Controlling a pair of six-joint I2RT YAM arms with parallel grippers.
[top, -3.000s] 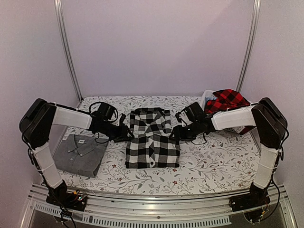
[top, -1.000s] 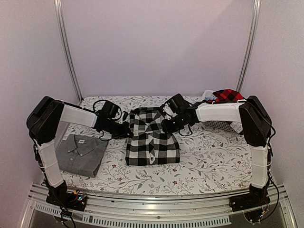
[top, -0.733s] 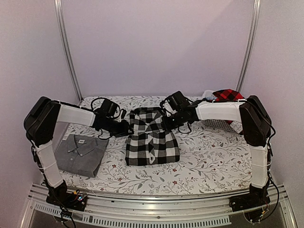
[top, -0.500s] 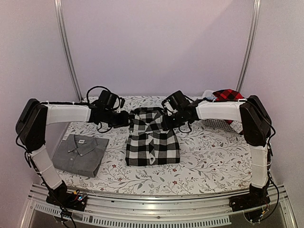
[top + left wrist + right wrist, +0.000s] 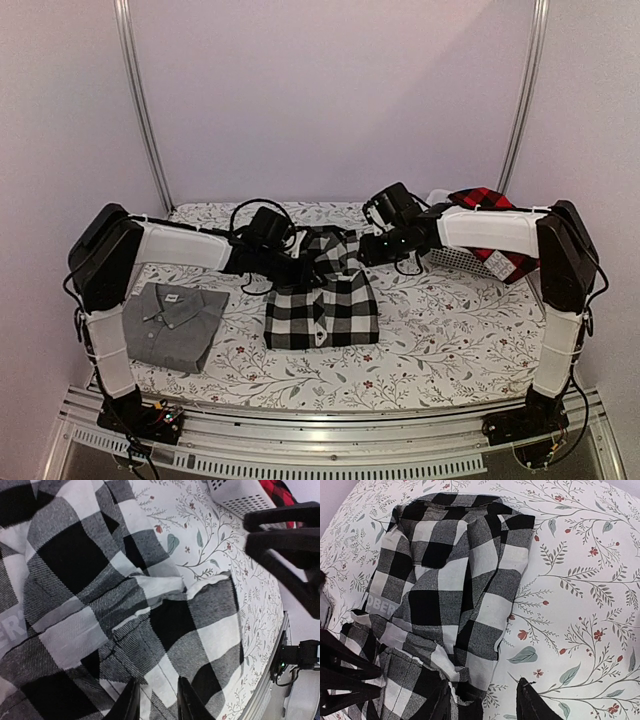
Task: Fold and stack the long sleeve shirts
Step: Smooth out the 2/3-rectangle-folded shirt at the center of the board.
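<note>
At the near left of the flower-print table (image 5: pixel 450 340) lies the grey collared shirt (image 5: pixel 170 325), folded flat. At the centre is the black-and-white check shirt (image 5: pixel 320 305): its near half is folded square, its far half is rumpled, with white lettering (image 5: pixel 382 608) showing along one side. Both arms reach in over that far half. The left gripper (image 5: pixel 157 685) is over the cloth, its fingers a narrow gap apart, with nothing visibly pinched between them. The right gripper (image 5: pixel 482 685) stands wider open at the shirt's edge, holding nothing, one finger (image 5: pixel 444 700) over the cloth and the other over bare table. At the far right, a white basket (image 5: pixel 455 255) holds the red-and-black check shirt (image 5: pixel 478 197), which hangs over its rim
</note>
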